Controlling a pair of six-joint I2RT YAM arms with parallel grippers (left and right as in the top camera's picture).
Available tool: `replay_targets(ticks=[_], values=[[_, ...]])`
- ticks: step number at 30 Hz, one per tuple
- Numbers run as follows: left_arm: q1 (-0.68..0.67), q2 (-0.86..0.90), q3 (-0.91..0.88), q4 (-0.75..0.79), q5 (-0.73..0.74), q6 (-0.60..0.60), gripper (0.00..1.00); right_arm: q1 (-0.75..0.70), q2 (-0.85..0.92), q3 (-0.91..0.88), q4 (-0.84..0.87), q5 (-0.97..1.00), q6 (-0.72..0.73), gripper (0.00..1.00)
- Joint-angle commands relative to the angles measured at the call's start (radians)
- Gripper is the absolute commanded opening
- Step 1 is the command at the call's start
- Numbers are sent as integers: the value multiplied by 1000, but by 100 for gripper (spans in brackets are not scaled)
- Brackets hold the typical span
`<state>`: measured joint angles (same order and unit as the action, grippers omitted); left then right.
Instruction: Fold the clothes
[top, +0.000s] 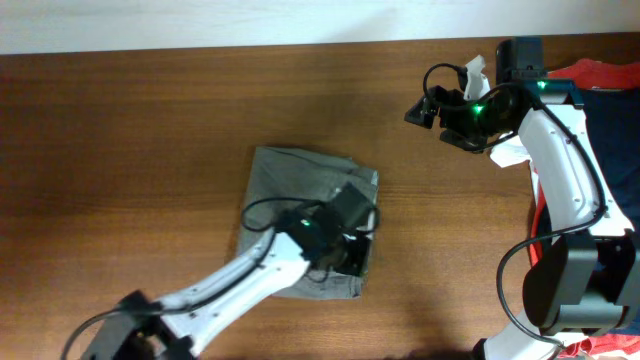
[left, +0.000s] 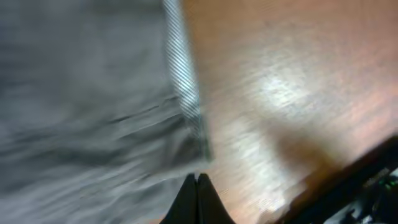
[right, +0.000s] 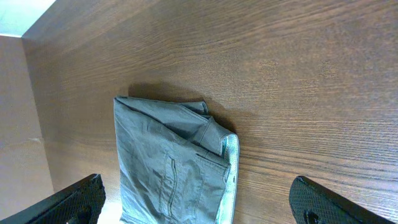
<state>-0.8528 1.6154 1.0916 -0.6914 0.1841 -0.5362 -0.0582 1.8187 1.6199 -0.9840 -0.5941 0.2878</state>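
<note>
Two arms, one close: left gripper (left: 198, 183), tips pressed together, sits at the grey-olive shorts' (top: 295, 175) right edge, cloth lying leftward; right gripper (right: 196, 186) hangs well apart, jaws spread.

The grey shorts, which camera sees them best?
The right wrist view: the shorts are sharp, pocket and seams clear, lower part cut off. Overhead, the left arm covers part of them. Left wrist: only a blurry edge.

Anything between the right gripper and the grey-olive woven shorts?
Nothing visible stands in the way: only brown wooden table lies between the right gripper and the grey-olive woven shorts. The left gripper does sit over their edge on that side.
</note>
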Motion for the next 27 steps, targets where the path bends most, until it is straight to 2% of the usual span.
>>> replay_targets(ticks=[1,5,7,8,10,12,16,19,21,24,27], values=[[-86,139,1,63,65,-31,1,-1,7,2,0,5,-3,98],[-113,288,1,58,65,-40,1,-1,7,2,0,5,-3,98],[-62,313,1,-2,60,-40,1,-1,7,2,0,5,-3,98],[-21,313,1,-74,16,-39,1,-1,7,2,0,5,-3,98],[68,313,1,-243,-172,-39,1,-1,7,2,0,5,-3,98],[186,312,1,-325,-285,-40,1,-1,7,2,0,5,-3,98],[464,312,3,-220,-399,-40,1,-1,7,2,0,5,-3,98],[655,312,42,-219,-402,-39,1,-2,7,2,0,5,-3,98],[769,308,147,-292,-387,-39,0,-1,7,2,0,5,-3,98],[767,219,341,-422,-363,-39,1,-1,7,2,0,5,-3,98],[726,92,391,-409,-270,-39,1,-2,7,2,0,5,-3,98]])
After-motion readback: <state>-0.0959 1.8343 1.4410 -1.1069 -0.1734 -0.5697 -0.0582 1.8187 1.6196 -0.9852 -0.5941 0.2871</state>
